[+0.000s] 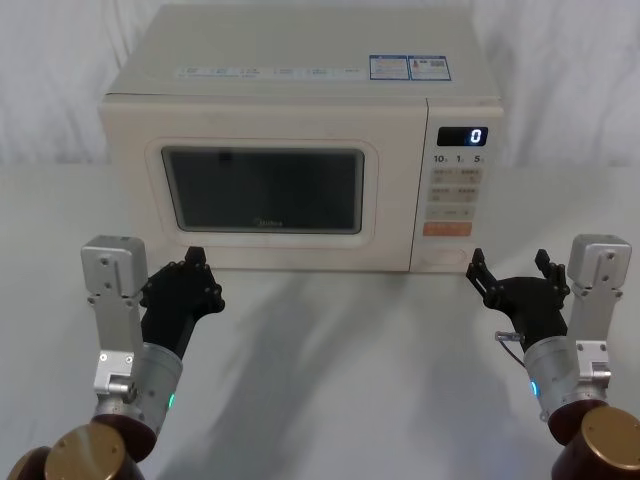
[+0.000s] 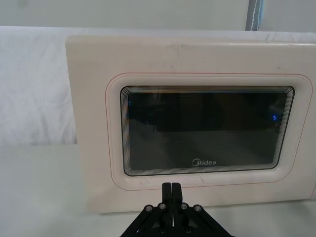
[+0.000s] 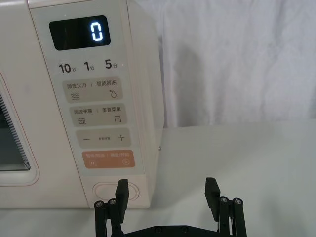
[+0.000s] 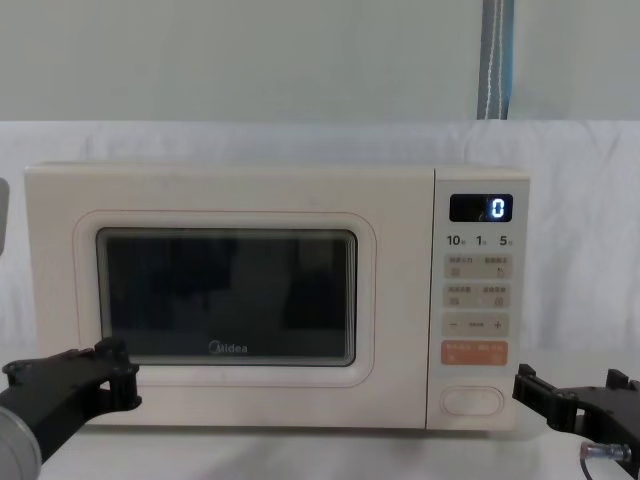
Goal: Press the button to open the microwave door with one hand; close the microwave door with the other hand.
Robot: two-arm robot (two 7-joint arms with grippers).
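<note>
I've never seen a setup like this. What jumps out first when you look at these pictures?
A cream microwave sits mid-table, its door shut and the display glowing "0". Two black grippers wait in front: the left gripper before the door's lower left corner, fingers shut; the right gripper open, near the wide button under the orange key.

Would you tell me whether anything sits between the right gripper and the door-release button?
Nothing: in the right wrist view only bare white tabletop separates the open right gripper from the button.
</note>
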